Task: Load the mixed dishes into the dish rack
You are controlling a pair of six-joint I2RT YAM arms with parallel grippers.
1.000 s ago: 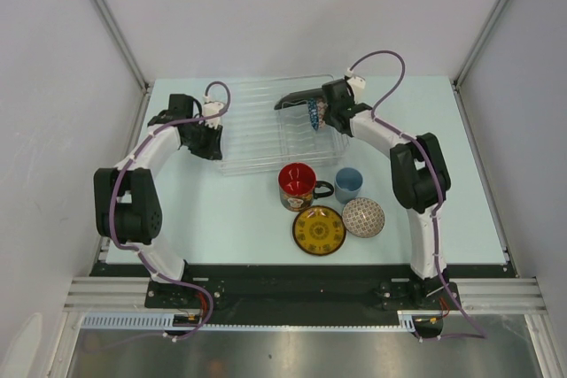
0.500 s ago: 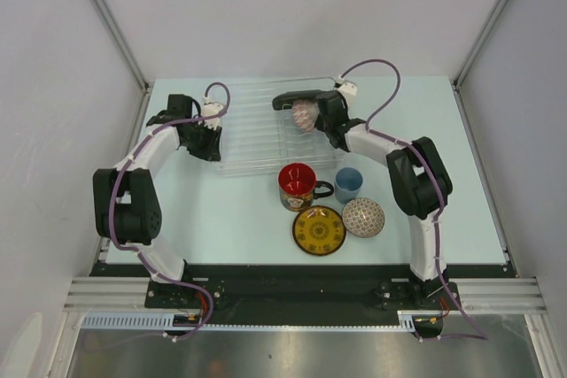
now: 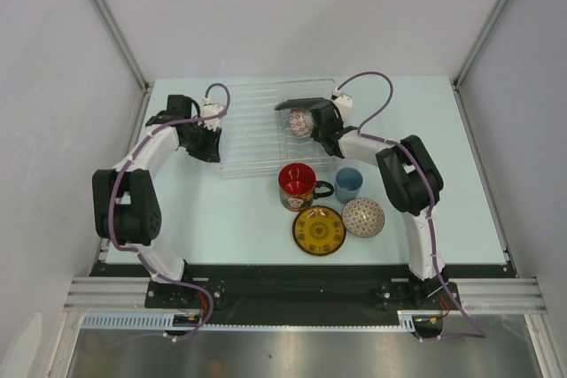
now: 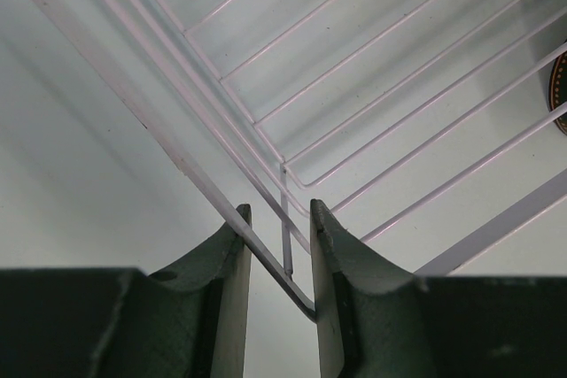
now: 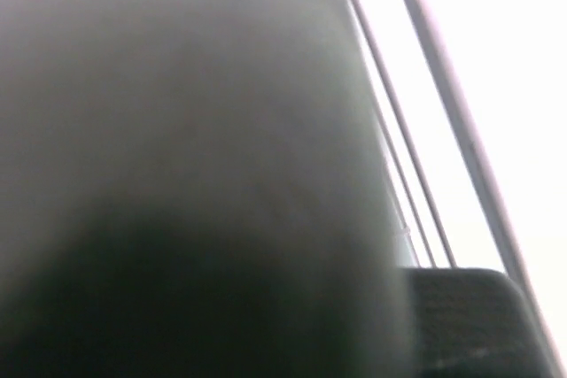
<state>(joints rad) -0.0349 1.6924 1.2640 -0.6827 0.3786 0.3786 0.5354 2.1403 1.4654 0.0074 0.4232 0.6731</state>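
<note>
The clear dish rack [image 3: 257,130] lies at the back of the table. My left gripper [image 3: 209,142] is shut on the rack's near-left corner; in the left wrist view its fingers [image 4: 337,254] close on the corner wire [image 4: 266,250]. My right gripper [image 3: 315,121] is shut on the black square floral plate [image 3: 299,118] and holds it tilted on edge over the rack's right part. The plate [image 5: 177,174] fills the right wrist view as a dark blur. The red mug [image 3: 297,185], light-blue cup [image 3: 347,183], yellow saucer [image 3: 319,230] and patterned bowl [image 3: 363,217] stand on the table.
The four loose dishes sit in a tight group just in front of the rack's near-right corner. White walls enclose the table on three sides. Rack wires [image 5: 416,157] show at the right of the right wrist view.
My right gripper has carried the plate left and down over the rack and turned it, so its floral face now shows from above. The left arm has not moved.
</note>
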